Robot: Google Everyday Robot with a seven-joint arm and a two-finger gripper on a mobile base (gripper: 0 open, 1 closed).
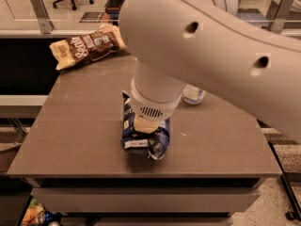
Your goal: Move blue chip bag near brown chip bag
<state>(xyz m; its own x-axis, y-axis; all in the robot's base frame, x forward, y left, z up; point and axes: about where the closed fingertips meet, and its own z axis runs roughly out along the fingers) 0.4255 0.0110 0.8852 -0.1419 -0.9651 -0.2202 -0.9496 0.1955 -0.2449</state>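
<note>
Blue chip bag (143,142): a dark blue, glossy packet with white lettering. It hangs crumpled just above the grey-brown flat table (75,126), directly under the gripper (146,125) and toward the table's near edge.

The gripper is mostly hidden beneath the wide wrist of the white, rounded arm (211,46). Only a cream-coloured part shows, and it touches the top of the packet. Whether it is clamped on the bag or released cannot be told.

Brown chip bag (87,48): a dark brown packet with tan-yellow ends and white script. It lies well apart from the gripper, beyond it and to the view's left, at the table's far corner.

A small pale container (193,95) stands near the gripper on its far right side, partly covered by the arm.
</note>
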